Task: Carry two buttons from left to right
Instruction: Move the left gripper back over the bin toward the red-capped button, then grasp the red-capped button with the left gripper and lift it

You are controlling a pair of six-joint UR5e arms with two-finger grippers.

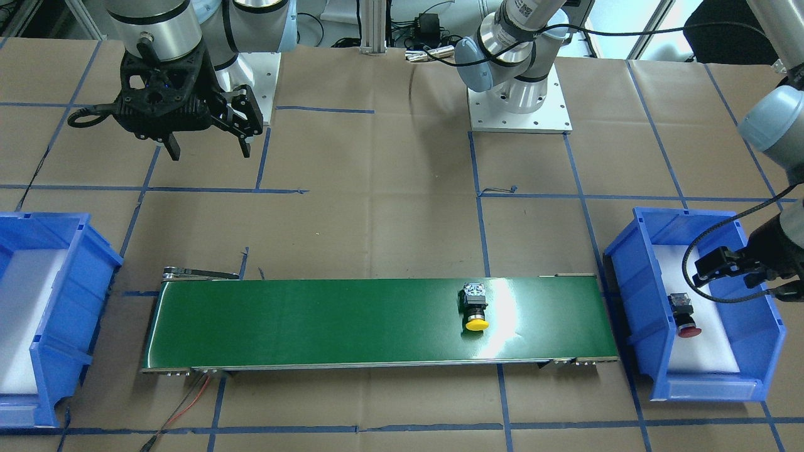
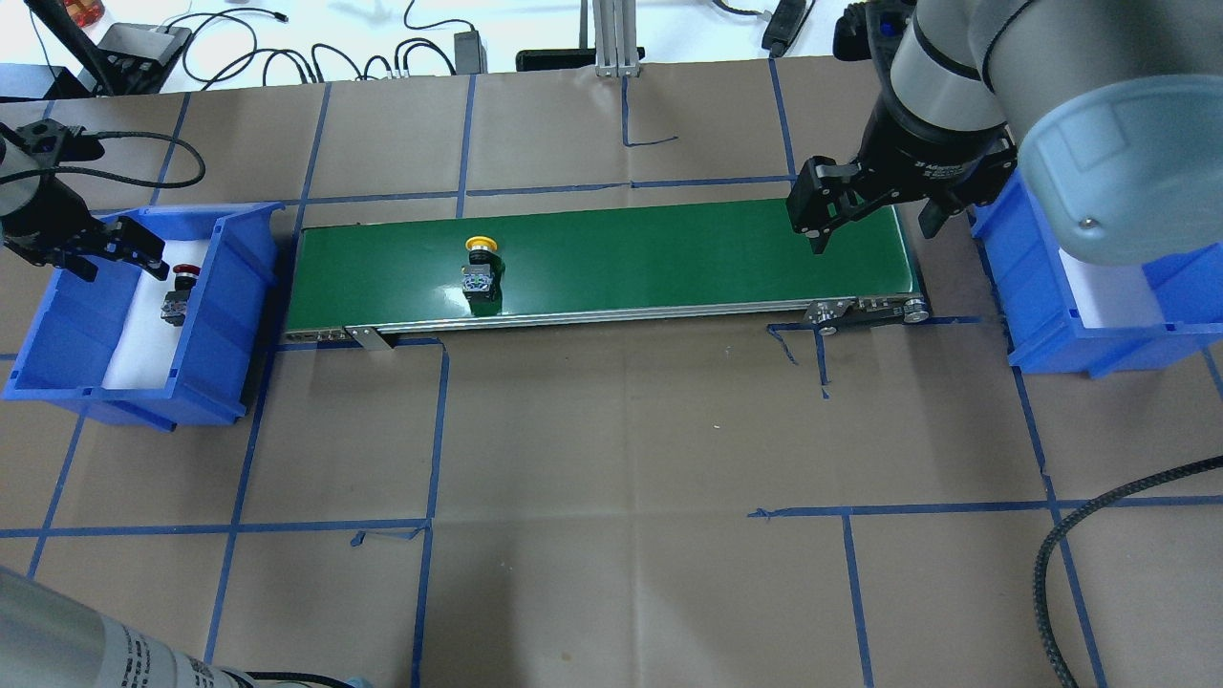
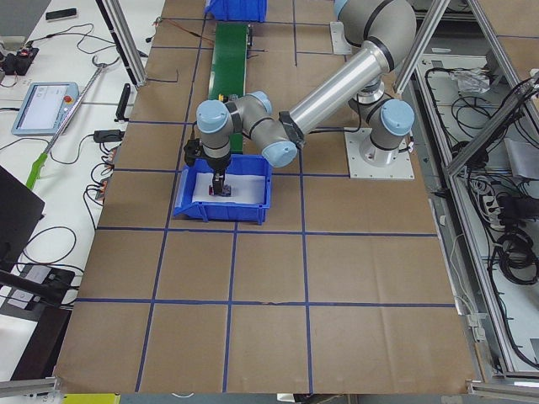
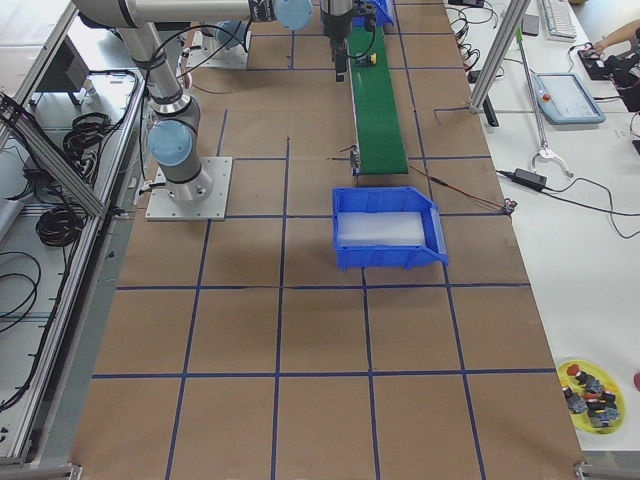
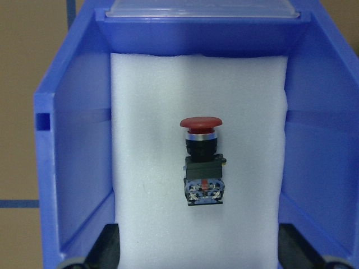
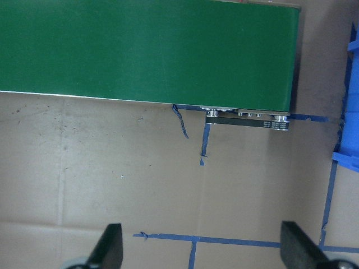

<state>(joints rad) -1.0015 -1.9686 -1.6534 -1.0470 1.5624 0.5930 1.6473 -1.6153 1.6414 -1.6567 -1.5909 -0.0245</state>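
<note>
Yellow-capped button point(image 2: 480, 268) lies on the green belt point(image 2: 669, 258); red-capped button point(image 5: 202, 162) sits in the blue bin point(image 2: 239, 287) off its end, under the down-pointing left gripper point(image 2: 119, 266). Right gripper point(image 2: 871, 234) hangs beside the opposite end. Both jaws released.

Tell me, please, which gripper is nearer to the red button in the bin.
Left. The left gripper hangs open directly above the red button in its blue bin; the right gripper hangs open near the conveyor's opposite end, far away.
</note>
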